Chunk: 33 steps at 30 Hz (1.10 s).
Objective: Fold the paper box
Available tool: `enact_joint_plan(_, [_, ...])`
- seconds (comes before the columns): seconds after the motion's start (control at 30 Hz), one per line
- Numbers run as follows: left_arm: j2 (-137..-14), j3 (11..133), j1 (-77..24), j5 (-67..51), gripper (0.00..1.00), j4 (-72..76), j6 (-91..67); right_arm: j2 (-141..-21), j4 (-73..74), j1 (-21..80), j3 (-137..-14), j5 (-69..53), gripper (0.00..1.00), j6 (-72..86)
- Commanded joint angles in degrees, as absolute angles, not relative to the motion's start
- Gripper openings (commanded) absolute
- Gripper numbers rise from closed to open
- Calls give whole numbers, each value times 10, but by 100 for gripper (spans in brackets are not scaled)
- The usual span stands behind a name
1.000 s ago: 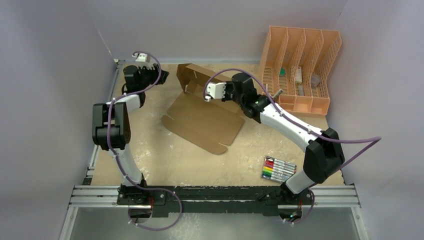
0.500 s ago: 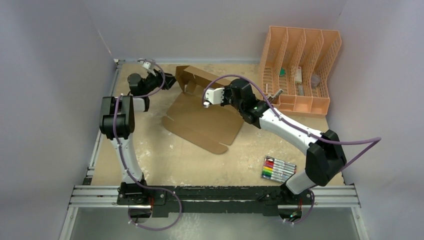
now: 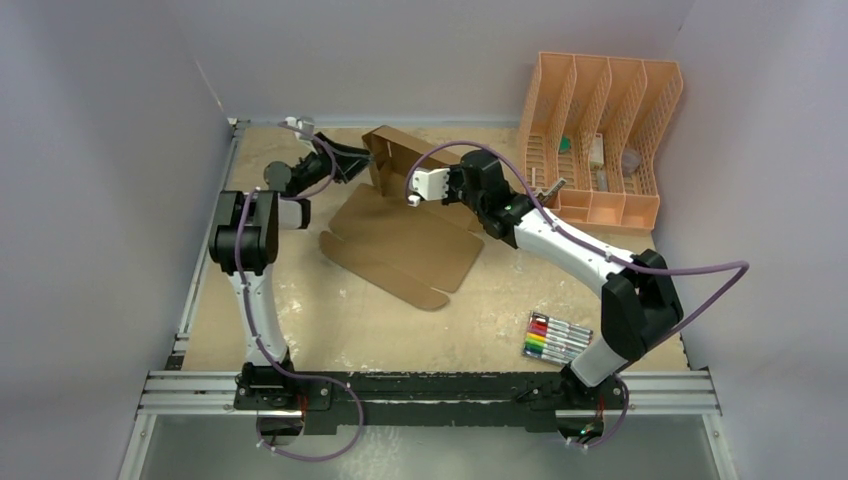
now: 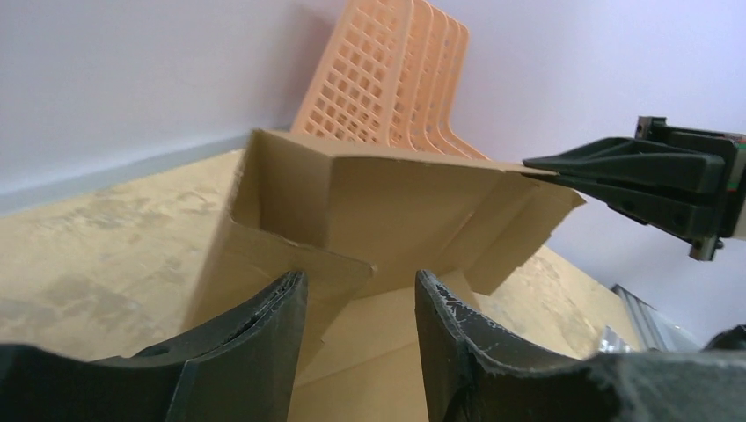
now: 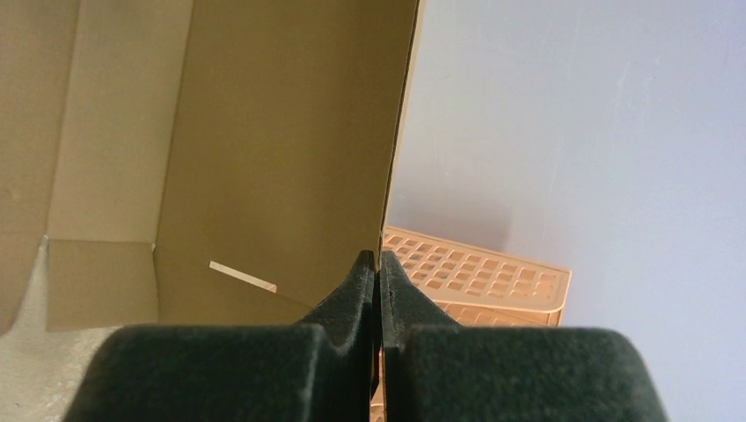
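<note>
The paper box (image 3: 405,240), a brown corrugated cardboard die-cut sheet, lies mid-bench (image 3: 330,310), mostly flat, with only its far wall raised. The right gripper (image 5: 378,268) pinches that wall's top edge. The left gripper (image 4: 361,290), jaws apart, holds nothing at the end flap. Most folds remain.

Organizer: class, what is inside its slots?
The organizer holds a few small items, green, white and grey, too small to name. Its walls hide parts of the slots.
</note>
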<state>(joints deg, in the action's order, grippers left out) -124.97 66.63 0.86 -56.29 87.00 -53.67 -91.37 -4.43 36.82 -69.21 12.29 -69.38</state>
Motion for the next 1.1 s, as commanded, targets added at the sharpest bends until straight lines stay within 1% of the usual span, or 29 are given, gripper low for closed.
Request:
enact_joint_plan(0.0, [-1230,643,-12,-580,47,993,-562,-913,-57,370,-717,84,0,-692])
enact_joint_plan(0.23, [-1188,593,-24,-558,44,992,-558,-918,-59,368,-712,81,0,-685])
enact_joint_plan(0.33, [-1158,559,-31,-539,43,971,-521,-921,-63,367,-716,74,0,-677])
enact_joint_plan(0.47, [-1110,519,-28,-518,43,881,-427,-924,-62,367,-719,68,0,-676])
enact_joint_plan(0.57, [-1047,507,6,-487,44,729,-312,-926,-60,366,-719,65,0,-677])
enact_joint_plan(0.73, [-975,559,79,-477,45,454,-133,-928,-52,365,-710,54,0,-683])
enact_joint_plan(0.8, [-973,583,101,-479,45,430,-122,-927,-49,366,-707,55,0,-688])
enact_joint_plan(0.9, [-988,605,126,-459,44,438,-130,-925,-46,366,-707,50,0,-685])
enact_joint_plan(1.07, [-1062,677,138,-460,43,422,-124,-923,-46,366,-711,53,0,-676])
